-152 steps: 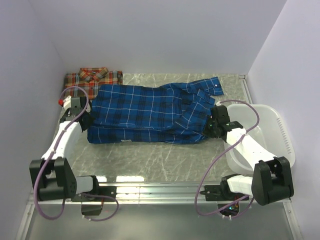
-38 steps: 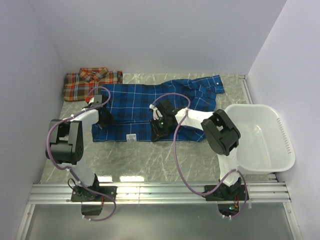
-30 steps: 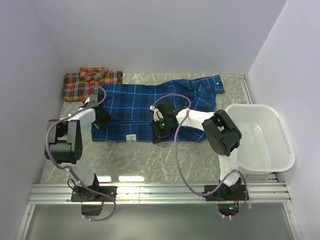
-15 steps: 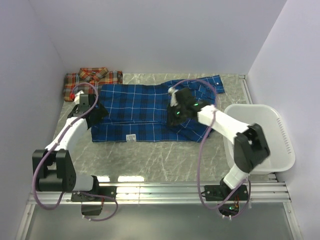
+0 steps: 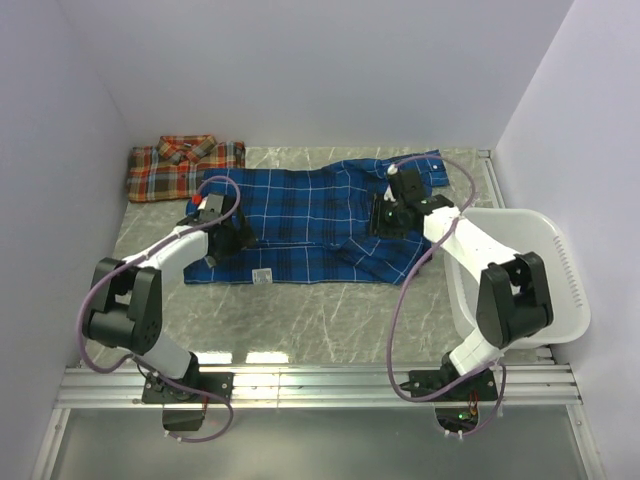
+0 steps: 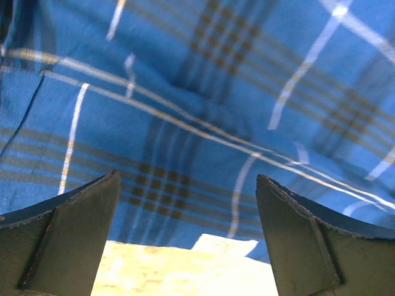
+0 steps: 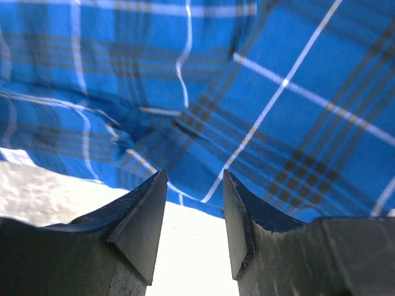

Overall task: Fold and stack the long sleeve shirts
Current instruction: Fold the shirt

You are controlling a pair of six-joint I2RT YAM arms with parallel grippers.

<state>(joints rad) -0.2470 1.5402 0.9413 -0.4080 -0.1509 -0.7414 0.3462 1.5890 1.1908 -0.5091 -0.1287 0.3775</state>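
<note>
A blue shirt (image 5: 300,215) sprawls across the marbled table (image 5: 330,310) between pale walls (image 5: 300,70).

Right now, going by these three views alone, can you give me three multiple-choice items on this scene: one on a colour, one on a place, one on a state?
1. What colour is the collared plaid cloth shirt spread under the left gripper and the right gripper?
A green
B yellow
C royal blue

2. Where is the folded red-orange plaid shirt?
A at the near edge between the arm bases
B in the far left corner of the marbled table
C on top of the blue shirt

3. The left gripper is:
A open, holding nothing
B shut on a sleeve
C shut on a collar

Answers:
1 C, both wrist views show blue cloth with white and dark checks.
2 B, the top view shows it at the back by the left wall.
3 A, its fingers stand wide apart with nothing between them.
</note>
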